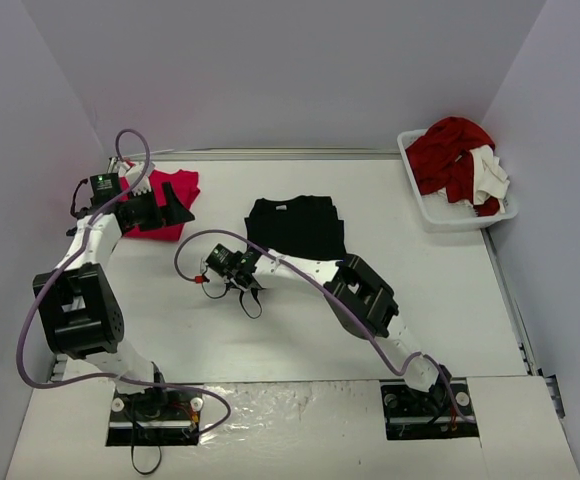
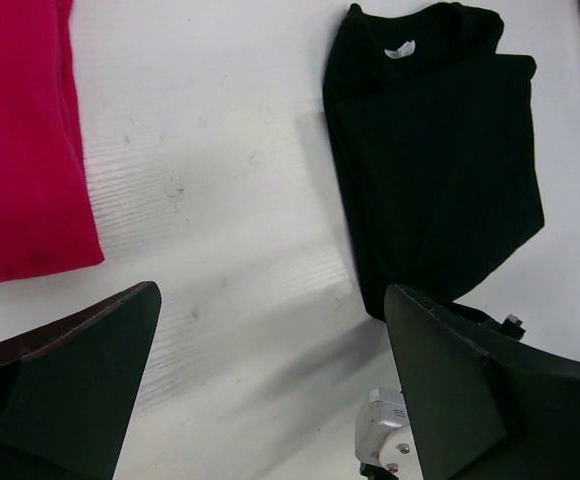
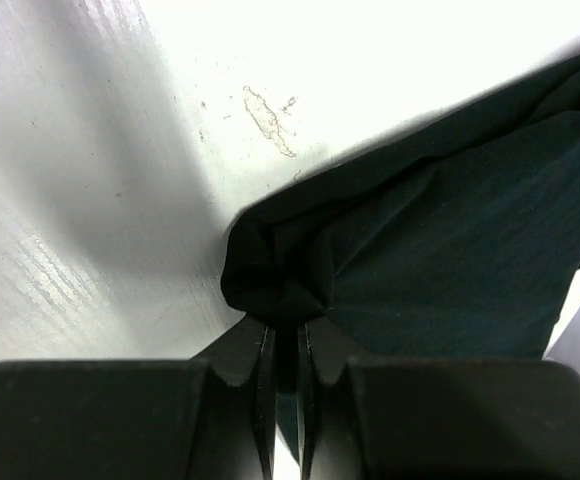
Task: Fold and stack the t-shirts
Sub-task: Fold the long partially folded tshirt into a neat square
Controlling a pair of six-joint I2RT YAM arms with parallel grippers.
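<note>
The black t-shirt (image 1: 295,225) lies folded mid-table, with a white collar label at its far edge. It also shows in the left wrist view (image 2: 440,150); no chest mark shows. My right gripper (image 1: 253,264) reaches in from the right and is shut on the shirt's near left corner, bunched at my fingertips (image 3: 282,325) in the right wrist view, black t-shirt (image 3: 450,230). The pink-red t-shirt (image 1: 180,185) lies folded at the far left, also in the left wrist view (image 2: 20,140). My left gripper (image 1: 175,210) is open and empty over its right edge, jaws wide (image 2: 270,370).
A white basket (image 1: 457,218) with red and white clothes stands at the far right corner. Grey walls close the table (image 1: 300,330) at the back and sides. Purple cables loop around the left arm. Part of the right arm (image 2: 385,430) shows below the left gripper.
</note>
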